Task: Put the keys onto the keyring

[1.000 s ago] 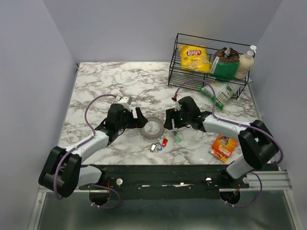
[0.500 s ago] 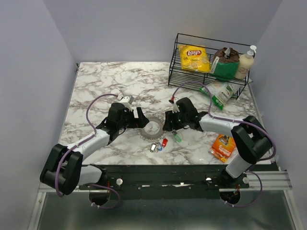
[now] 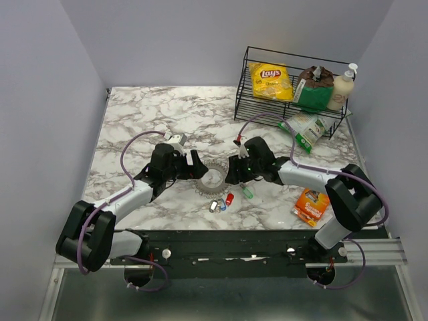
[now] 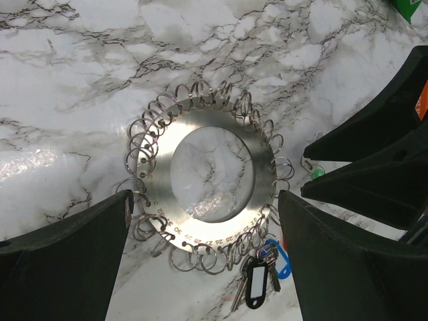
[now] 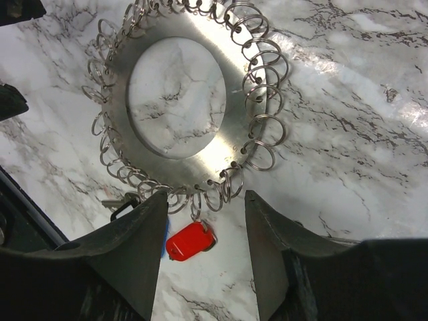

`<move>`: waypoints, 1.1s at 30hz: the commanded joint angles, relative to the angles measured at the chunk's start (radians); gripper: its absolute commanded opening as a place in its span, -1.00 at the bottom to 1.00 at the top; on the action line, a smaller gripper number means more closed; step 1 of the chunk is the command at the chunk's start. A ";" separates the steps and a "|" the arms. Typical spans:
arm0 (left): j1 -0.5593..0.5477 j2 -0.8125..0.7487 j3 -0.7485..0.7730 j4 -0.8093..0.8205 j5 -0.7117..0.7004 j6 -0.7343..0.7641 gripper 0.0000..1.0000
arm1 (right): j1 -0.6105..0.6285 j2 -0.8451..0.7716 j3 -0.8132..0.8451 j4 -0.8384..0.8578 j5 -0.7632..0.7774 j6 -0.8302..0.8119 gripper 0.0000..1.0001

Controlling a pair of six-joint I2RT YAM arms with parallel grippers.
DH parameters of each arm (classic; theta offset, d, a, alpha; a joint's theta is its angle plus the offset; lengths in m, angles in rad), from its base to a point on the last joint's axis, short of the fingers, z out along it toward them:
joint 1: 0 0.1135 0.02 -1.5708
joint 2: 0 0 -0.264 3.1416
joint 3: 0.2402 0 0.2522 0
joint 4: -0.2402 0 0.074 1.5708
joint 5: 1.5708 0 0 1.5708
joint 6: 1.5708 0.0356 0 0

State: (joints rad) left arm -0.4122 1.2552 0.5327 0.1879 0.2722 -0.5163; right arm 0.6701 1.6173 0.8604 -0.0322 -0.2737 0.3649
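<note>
Keyring (image 4: 157, 175): flat, mid-counter (image 3: 147, 107), toward near edge.
Left fingers (image 4: 60, 261): apart, flanking it.
Right fingers (image 5: 114, 261): apart, red key (image 5: 190, 241) between.
Green key (image 4: 316, 174): in plain view.

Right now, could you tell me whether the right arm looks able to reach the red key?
Probably yes: the red key lies uncovered between the fingers of the open right hand, though the keyring crowds it closely with its wire loops.

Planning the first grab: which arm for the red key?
Right, probably. The red key lies between the fingers of the open right pincer; the left pincer straddles the keyring instead.
</note>
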 commanded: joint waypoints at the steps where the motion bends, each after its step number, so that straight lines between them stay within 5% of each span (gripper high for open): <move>1: 0.004 0.001 0.018 -0.002 0.024 0.015 0.94 | 0.019 -0.030 0.003 -0.051 0.047 -0.011 0.12; 18: 0.004 0.012 0.015 -0.002 0.030 0.018 0.91 | 0.060 -0.031 0.008 -0.080 0.034 0.003 -0.14; 33: 0.004 0.024 0.013 -0.001 0.032 0.015 0.90 | 0.089 -0.011 0.009 -0.075 0.079 0.020 -0.16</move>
State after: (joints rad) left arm -0.4122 1.2705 0.5327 0.1844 0.2817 -0.5125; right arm 0.7532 1.6096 0.8604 -0.0990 -0.2447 0.3691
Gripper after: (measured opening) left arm 0.953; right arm 0.424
